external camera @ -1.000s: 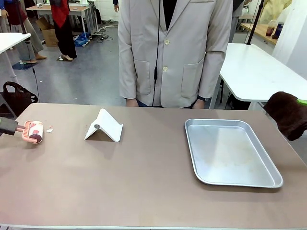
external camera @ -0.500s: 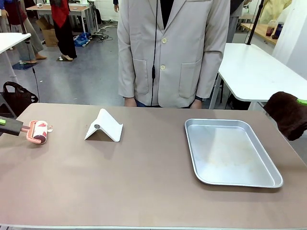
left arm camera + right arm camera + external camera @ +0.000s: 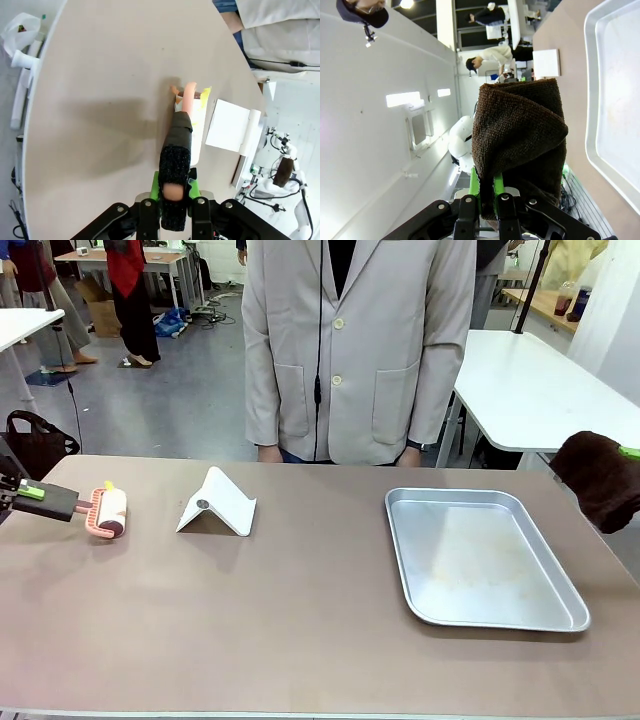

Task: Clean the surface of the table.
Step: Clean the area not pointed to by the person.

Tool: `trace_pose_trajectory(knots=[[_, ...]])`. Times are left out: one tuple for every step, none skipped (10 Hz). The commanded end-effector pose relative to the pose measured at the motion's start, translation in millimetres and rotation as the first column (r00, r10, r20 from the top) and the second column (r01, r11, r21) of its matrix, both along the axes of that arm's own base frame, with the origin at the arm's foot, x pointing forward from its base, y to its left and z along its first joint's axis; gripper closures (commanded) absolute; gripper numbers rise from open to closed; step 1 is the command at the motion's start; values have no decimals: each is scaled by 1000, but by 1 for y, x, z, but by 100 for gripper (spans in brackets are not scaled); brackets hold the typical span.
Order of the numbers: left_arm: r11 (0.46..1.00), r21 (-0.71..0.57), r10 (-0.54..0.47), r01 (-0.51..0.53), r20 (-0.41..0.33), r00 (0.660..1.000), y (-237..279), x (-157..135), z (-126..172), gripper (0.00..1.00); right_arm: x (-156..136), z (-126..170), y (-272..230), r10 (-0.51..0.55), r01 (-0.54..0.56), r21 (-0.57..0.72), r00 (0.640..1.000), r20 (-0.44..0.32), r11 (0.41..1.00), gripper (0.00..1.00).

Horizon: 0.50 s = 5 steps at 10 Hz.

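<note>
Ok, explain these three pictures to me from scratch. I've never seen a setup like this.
Two robot arms share a brown table with a person standing opposite. One picture looks across the table from between the arms. The other two come from a camera on each arm's wrist. On the table lie a metal tray and a white folded stand. The left end effector grips a lint roller by its handle. The right end effector grips a brown cloth beside the table's right edge.

Table (image 3: 300, 630) with tray (image 3: 480, 560), white stand (image 3: 218, 502)
</note>
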<state>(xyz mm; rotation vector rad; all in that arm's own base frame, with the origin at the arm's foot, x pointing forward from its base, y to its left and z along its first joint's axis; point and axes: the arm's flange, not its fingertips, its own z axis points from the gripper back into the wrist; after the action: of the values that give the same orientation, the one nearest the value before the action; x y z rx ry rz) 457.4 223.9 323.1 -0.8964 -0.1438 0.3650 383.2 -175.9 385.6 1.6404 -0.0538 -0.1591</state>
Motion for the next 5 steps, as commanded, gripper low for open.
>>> trace_pose_trajectory(knots=[[997, 66, -35, 37, -39, 999, -16, 6, -11, 77, 0, 7, -1, 5, -4, 18, 1000, -14, 1000, 88], [996, 55, -62, 63, -15, 998, -26, 11, -7, 77, 0, 7, -1, 5, -4, 18, 1000, -14, 1000, 88], [995, 39, -92, 91, 13, 996, -36, 16, -2, 77, 0, 7, -1, 5, -4, 18, 1000, -14, 1000, 88], [994, 31, -107, 107, 28, 994, -43, 19, 2, 77, 0, 7, -1, 5, -4, 18, 1000, -14, 1000, 88], [992, 20, -122, 121, 38, 992, -46, 21, 7, 77, 0, 7, -1, 5, -4, 18, 1000, -14, 1000, 88]])
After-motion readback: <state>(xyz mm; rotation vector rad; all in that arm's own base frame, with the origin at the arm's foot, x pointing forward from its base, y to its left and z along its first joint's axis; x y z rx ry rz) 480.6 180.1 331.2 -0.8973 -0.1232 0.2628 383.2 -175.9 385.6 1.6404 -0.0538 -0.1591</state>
